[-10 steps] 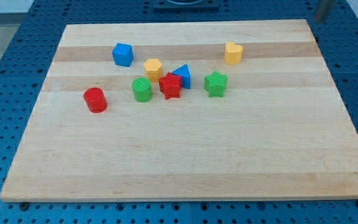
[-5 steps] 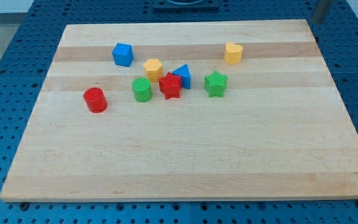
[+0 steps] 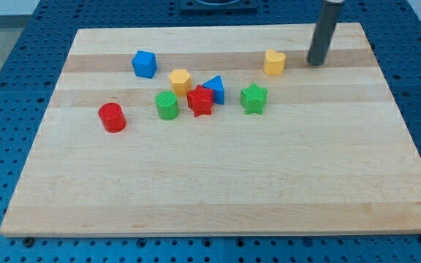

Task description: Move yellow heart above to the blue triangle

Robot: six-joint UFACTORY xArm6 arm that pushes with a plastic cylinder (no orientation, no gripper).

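Upright rod, my tip point(image 3: 316, 63) just right of yellow heart point(image 3: 273, 63)

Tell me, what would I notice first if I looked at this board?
Probably the dark rod coming down at the view's top right, with my tip just right of the yellow heart, apart from it. Next, the huddle of blocks left of the middle: the blue triangle, red star, yellow hexagon and green cylinder crowd together. The red cylinder sits alone farther left.
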